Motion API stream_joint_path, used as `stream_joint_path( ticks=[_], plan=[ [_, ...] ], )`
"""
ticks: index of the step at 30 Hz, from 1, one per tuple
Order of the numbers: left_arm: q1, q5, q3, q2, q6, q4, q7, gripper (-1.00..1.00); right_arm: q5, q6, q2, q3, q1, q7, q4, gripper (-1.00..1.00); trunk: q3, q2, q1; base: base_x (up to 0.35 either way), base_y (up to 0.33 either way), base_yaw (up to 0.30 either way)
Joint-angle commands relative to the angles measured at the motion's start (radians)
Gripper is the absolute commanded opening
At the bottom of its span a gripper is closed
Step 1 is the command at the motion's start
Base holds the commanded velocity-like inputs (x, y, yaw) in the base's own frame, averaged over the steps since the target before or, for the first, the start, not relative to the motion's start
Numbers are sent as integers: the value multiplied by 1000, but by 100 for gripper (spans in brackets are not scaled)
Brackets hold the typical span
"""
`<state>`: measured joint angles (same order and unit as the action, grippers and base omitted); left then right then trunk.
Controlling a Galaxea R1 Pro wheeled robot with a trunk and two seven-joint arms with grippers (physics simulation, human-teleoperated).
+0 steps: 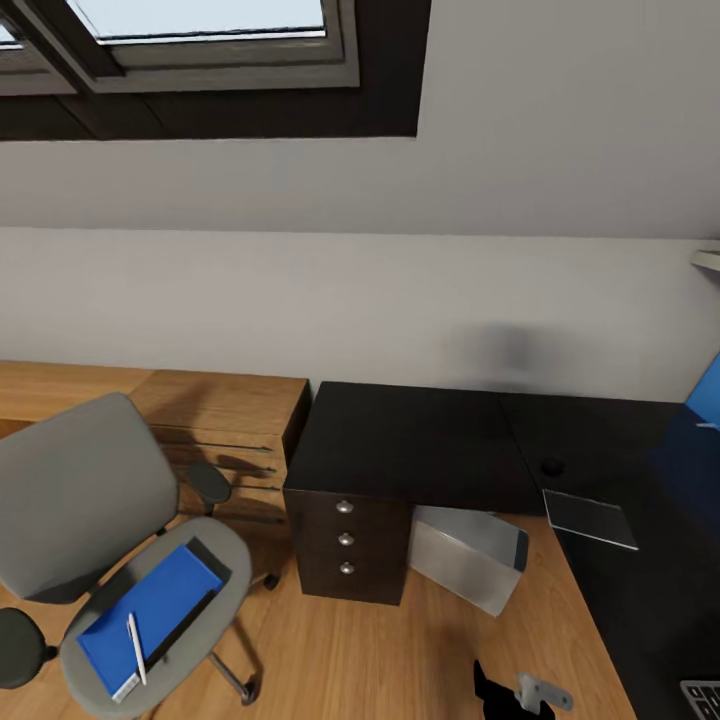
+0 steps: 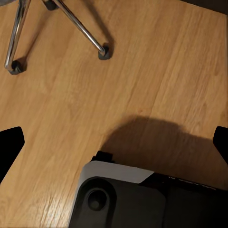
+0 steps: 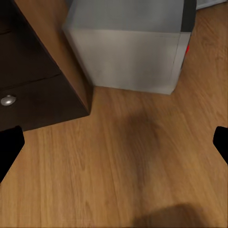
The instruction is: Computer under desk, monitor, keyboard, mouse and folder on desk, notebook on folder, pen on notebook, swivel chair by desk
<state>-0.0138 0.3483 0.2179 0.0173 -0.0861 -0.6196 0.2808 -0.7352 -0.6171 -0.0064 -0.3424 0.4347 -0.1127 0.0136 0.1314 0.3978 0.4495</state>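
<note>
The grey swivel chair (image 1: 90,520) stands at the left, apart from the black desk (image 1: 420,440). A blue folder (image 1: 150,610) lies on its seat with a white pen (image 1: 135,648) on top and a dark flat edge showing beside it. The silver computer (image 1: 470,555) sits on the floor under the desk. On the desk are a black mouse (image 1: 552,466), a grey flat notebook (image 1: 590,517), the monitor's blue edge (image 1: 705,400) and a keyboard corner (image 1: 702,697). My left gripper (image 2: 116,142) hangs open over the floor. My right gripper (image 3: 116,142) is open, facing the computer (image 3: 128,42).
A dark drawer unit (image 1: 345,540) holds up the desk's left end and also shows in the right wrist view (image 3: 28,71). A low wooden cabinet (image 1: 220,420) runs along the wall behind the chair. Chair legs (image 2: 83,28) and my base (image 2: 128,199) lie under the left gripper.
</note>
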Motion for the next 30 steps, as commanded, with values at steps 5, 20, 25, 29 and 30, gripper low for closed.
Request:
stream_joint_path(
  ticks=[5, 20, 25, 29, 30],
  plan=[
    [-1, 11, 7, -2, -7, -61, 8, 100, -10, -49, -1, -6, 1, -9, -8, 100, 2, 2, 1, 12, 0, 0],
    [-1, 9, 14, 12, 418, -718, 30, 100, -12, 551, -143, -24, -4, 343, -829, 100, 2, 2, 1, 0, 0, 0],
    [-1, 6, 14, 105, 485, -807, 126, 100, -32, 1052, -178, 72, -8, 623, -1256, 100, 2, 2, 1, 0, 0, 0],
    [-2, 7, 10, 124, 492, -815, 183, 100, -97, 1181, -176, 179, -9, 670, -1350, 100, 2, 2, 1, 0, 0, 0],
    [-2, 8, 8, 124, 493, -815, 188, 100, -113, 1189, -176, 187, -9, 674, -1356, 100, 2, 2, 1, 0, 0, 0]
  ],
)
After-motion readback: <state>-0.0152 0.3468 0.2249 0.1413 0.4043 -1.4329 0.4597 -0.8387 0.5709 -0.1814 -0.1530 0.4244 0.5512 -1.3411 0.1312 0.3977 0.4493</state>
